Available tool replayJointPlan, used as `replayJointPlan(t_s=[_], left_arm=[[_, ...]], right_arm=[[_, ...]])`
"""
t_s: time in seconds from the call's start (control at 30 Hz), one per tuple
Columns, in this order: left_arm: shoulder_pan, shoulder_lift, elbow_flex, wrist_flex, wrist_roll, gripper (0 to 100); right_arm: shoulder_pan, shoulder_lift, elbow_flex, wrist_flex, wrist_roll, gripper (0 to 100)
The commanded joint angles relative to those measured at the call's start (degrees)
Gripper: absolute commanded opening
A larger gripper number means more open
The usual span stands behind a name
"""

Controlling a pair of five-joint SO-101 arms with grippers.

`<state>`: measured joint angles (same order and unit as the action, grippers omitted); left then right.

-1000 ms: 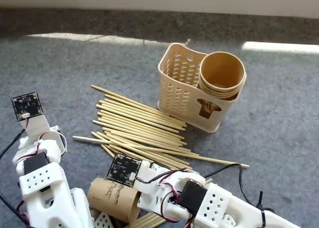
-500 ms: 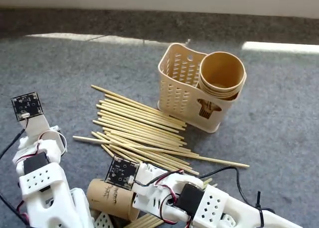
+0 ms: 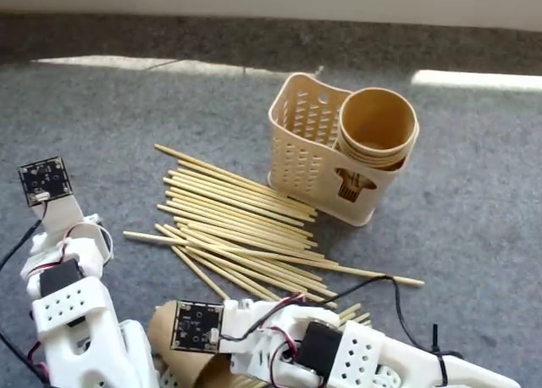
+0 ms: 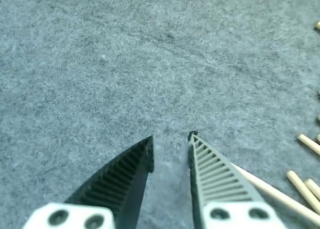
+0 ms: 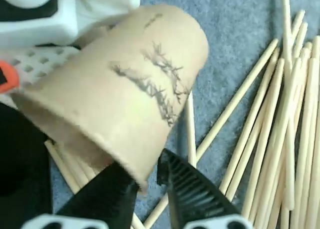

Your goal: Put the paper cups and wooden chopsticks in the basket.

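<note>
At the lower left of the grey carpeted table, the white left arm is parked. Its wrist view has the left gripper hanging over bare carpet, the two ribbed fingers a little apart with nothing between them.

Just right of that arm there's a brown paper cup with a dark sketchy print, lying on its side down at the near edge. The right gripper has it by the rim, fingers pinched together on the cup's edge, one on each side.

Next over, the pale wooden chopsticks lie flat in a loose pile across the middle, and a few run under the cup.

Farther right and back, the cream plastic basket with perforated walls stands upright just beside the pile, and a stack of tan paper cups sits mouth-up in its right-hand part.
</note>
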<state>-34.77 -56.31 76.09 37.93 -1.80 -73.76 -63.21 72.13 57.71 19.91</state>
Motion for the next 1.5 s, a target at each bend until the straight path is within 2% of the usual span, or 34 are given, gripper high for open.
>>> replayJointPlan(t_s=[0.0,0.33,0.57,0.8,0.9,0.97,1.03,1.23,1.37,1.47], left_arm=[[-0.22,-1.01,-1.54,-1.05,0.26,13],[-0.22,-1.01,-1.45,-1.05,0.26,13],[-0.04,-1.01,-1.45,-1.05,0.26,13],[3.74,-1.45,-2.68,-1.05,0.70,13],[7.34,-1.45,-7.78,-0.26,4.84,13],[10.42,-1.45,-11.74,2.99,7.21,13],[13.76,-1.45,-15.78,6.42,7.56,13],[22.11,-1.45,-27.03,16.09,7.65,13],[27.47,-1.45,-33.71,21.71,7.38,13],[30.20,-1.45,-36.26,22.95,7.21,13]], right_arm=[[2.59,-2.51,-6.11,5.85,1.14,0.5],[11.30,-14.37,-15.08,20.53,1.14,0.5],[18.24,-17.36,-16.13,21.67,0.79,0.5],[18.59,-17.27,-16.13,21.49,0.79,0.5],[18.68,-17.27,-16.13,21.14,0.70,0.5],[18.77,-17.36,-16.22,21.14,0.70,0.5],[20.79,-17.36,-16.22,20.79,0.62,0.5],[32.75,-17.71,-16.13,15.60,-1.58,0.5],[33.80,-17.71,-16.13,14.11,-1.67,0.5],[33.98,-17.71,-16.13,12.70,-1.67,0.5]])
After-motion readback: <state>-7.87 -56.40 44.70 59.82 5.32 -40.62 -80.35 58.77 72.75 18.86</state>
